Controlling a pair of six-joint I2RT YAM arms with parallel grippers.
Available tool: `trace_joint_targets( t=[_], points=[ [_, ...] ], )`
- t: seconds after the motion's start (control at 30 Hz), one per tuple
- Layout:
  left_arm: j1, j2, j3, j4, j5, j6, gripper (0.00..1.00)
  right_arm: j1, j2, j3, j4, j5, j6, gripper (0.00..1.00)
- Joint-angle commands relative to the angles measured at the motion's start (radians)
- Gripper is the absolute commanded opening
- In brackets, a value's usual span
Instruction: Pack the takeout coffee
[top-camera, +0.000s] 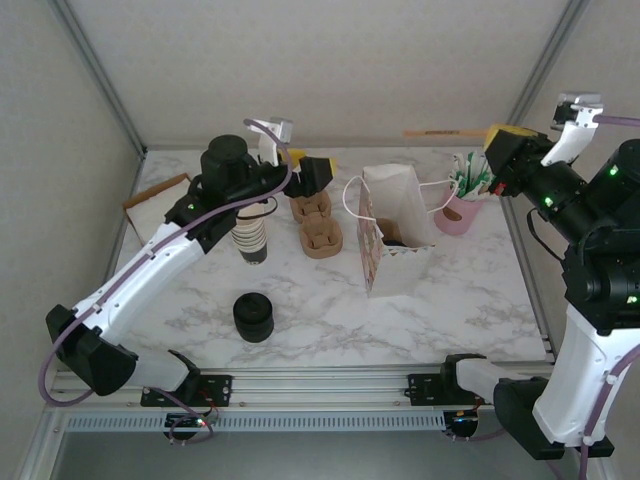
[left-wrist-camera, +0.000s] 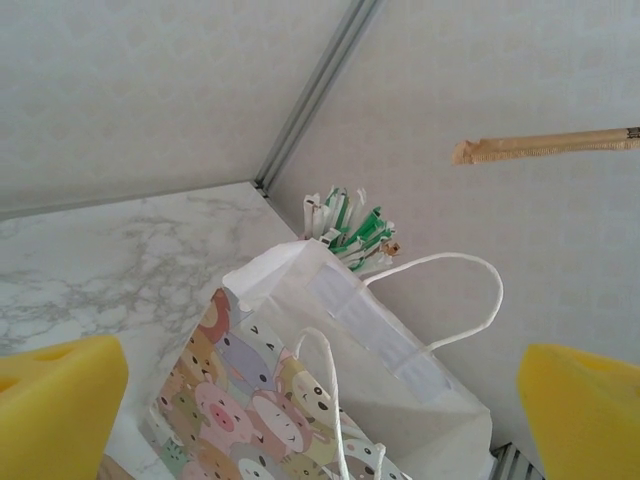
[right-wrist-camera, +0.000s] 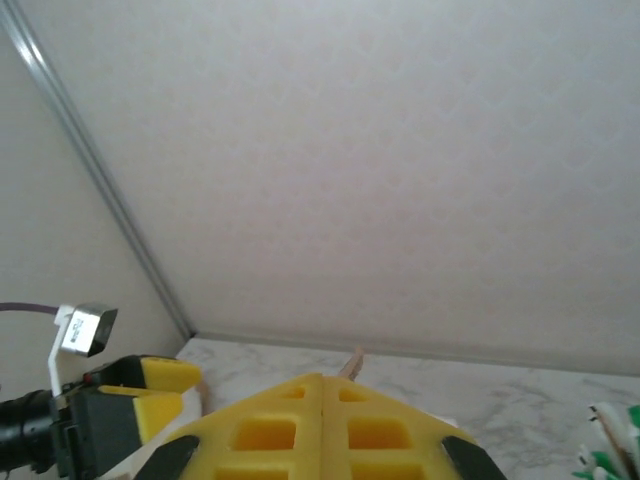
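1. The left tool (top-camera: 312, 170) hangs over the far middle of the worktop (top-camera: 470, 300), just left of the paper bag (top-camera: 398, 262). Its jaws are spread wide with nothing between them. In its wrist view the yellow pads (left-wrist-camera: 60, 400) sit in the two lower corners.
2. The right tool (top-camera: 497, 137) is pressed together, pinching a thin brown paper packet. It is raised at the far right, and the packet runs level and points left.
3. The bag stands upright mid-worktop with its mouth open and its white handles free. One side is printed with pastel cartoon animal faces, among them pigs and bears.
4. Takeout coffee (top-camera: 391, 234): a dark brown shape low inside the bag's mouth may be it, but it is too small to be sure.
5. A pink cup (top-camera: 460, 215) just right of the bag holds green-and-white packets (left-wrist-camera: 345, 225). Their print is too small to read.
6. Brown cardboard carriers (top-camera: 318, 238) lie left of the bag.
7. Farther left is a stack of cream-rimmed cups (top-camera: 252, 240), with a black stack of lids (top-camera: 253, 317) nearer.
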Motion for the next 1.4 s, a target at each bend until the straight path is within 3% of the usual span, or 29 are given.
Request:
trace_joint_targets(
  t=[0.0,0.53,1.37],
  points=[
    [-0.010,-0.033,-0.029,0.023,-0.037,-0.001,1.00,0.007,0.030,-0.002,-0.013,-0.078,0.033,0.00],
    [-0.004,-0.013,-0.046,-0.010,-0.094,0.023,1.00,0.027,0.235,0.030,-0.239,-0.040,0.012,0.00],
    [0.000,0.003,-0.025,-0.033,-0.115,0.033,1.00,0.189,0.556,0.019,-0.335,-0.009,-0.033,0.00]
  ],
)
